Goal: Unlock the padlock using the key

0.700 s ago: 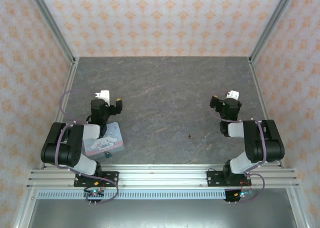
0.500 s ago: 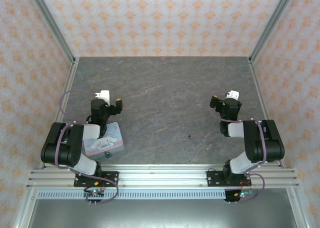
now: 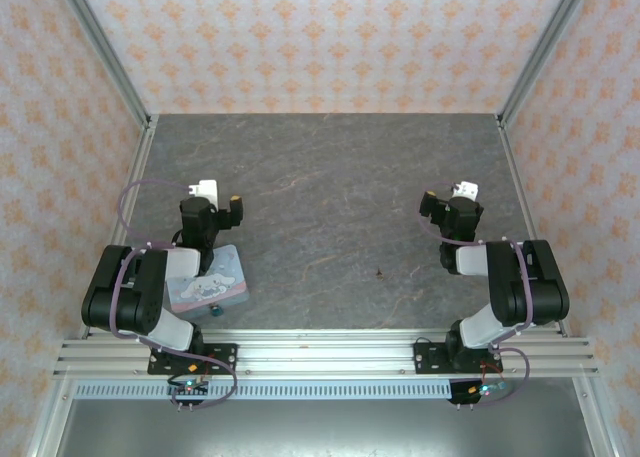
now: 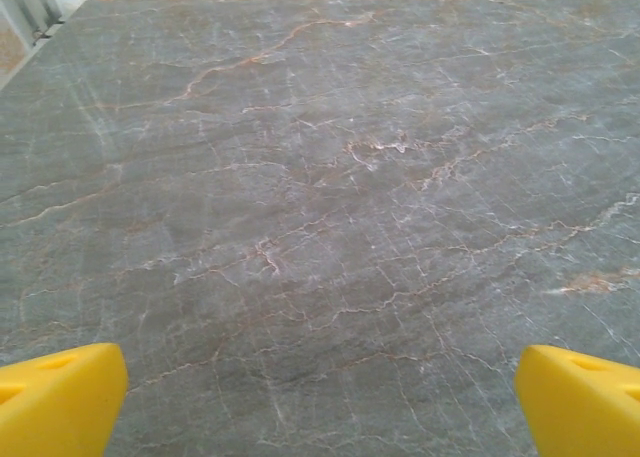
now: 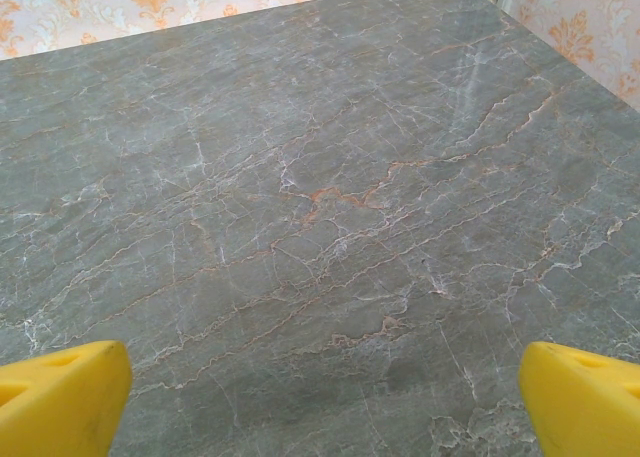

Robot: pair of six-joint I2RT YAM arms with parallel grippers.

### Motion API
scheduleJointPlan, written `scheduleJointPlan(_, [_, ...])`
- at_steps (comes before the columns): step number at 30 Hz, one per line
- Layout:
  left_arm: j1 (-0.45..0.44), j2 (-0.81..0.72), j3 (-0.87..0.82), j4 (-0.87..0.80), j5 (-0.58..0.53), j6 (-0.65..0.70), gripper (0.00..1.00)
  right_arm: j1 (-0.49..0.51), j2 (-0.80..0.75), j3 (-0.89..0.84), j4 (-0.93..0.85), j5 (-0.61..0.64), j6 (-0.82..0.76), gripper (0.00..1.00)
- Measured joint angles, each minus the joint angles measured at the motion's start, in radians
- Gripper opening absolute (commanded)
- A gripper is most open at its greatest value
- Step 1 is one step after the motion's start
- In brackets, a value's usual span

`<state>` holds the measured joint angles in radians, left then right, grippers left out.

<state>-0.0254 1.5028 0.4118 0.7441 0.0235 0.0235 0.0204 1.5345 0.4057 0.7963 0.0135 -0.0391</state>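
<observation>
The tiny teal padlock [image 3: 214, 311] lies at the front edge of the pastel cartoon tin [image 3: 210, 281], close to my left arm's base. A dark speck on the grey stone table, the key [image 3: 379, 272], rests right of centre. My left gripper [image 3: 216, 201] hovers just beyond the tin, open. In the left wrist view my left gripper [image 4: 320, 412] has its yellow fingertips [image 4: 60, 397] far apart over bare table. My right gripper [image 3: 447, 197] is open at the right, beyond the key. In the right wrist view my right gripper [image 5: 320, 412] has nothing between its fingertips [image 5: 585, 397].
Both arms are folded back near their bases on the aluminium rail [image 3: 320, 355]. Patterned walls with metal corner posts [image 3: 105, 52] close the table on three sides. The tin sits partly under my left forearm.
My left gripper has shifted very slightly to the left. Nothing else has moved.
</observation>
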Motion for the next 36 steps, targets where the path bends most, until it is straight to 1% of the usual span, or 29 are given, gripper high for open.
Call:
scheduleJointPlan(4, [0.000, 0.000, 0.003, -0.005, -0.006, 0.000, 1.00, 0.000, 0.000, 0.000, 0.000, 0.001, 0.000, 0.99])
scheduleJointPlan(6, [0.000, -0.009, 0.028, -0.070, -0.009, -0.002, 1.00, 0.000, -0.011, 0.001, -0.021, 0.008, 0.002, 0.99])
scheduleJointPlan(9, [0.000, -0.045, 0.120, -0.224, -0.014, -0.009, 1.00, 0.000, -0.077, 0.027, -0.134, 0.033, 0.012, 0.99])
scheduleJointPlan(12, [0.002, -0.110, 0.219, -0.355, -0.029, -0.050, 1.00, 0.000, -0.161, 0.103, -0.268, 0.045, 0.040, 0.99])
scheduleJointPlan(15, [0.002, -0.169, 0.313, -0.513, -0.041, -0.126, 1.00, 0.000, -0.238, 0.182, -0.372, 0.043, 0.134, 0.99])
scheduleJointPlan(17, [0.002, -0.194, 0.376, -0.635, -0.052, -0.193, 1.00, 0.000, -0.288, 0.203, -0.420, 0.035, 0.217, 0.99])
scheduleJointPlan(20, [0.002, -0.225, 0.461, -0.861, -0.068, -0.320, 1.00, -0.004, -0.341, 0.205, -0.474, -0.043, 0.318, 0.99])
scheduleJointPlan(22, [0.002, -0.250, 0.498, -1.005, -0.074, -0.406, 1.00, -0.004, -0.342, 0.214, -0.518, -0.130, 0.382, 0.99])
scheduleJointPlan(27, [0.002, -0.378, 0.500, -1.316, -0.094, -0.599, 1.00, 0.002, -0.308, 0.244, -0.631, -0.322, 0.514, 0.99])
scheduleJointPlan(31, [0.002, -0.494, 0.471, -1.474, -0.104, -0.692, 1.00, 0.037, -0.306, 0.243, -0.695, -0.391, 0.581, 0.99])
scheduleJointPlan(36, [0.002, -0.580, 0.381, -1.587, -0.112, -0.776, 1.00, 0.101, -0.315, 0.243, -0.768, -0.402, 0.612, 0.99])
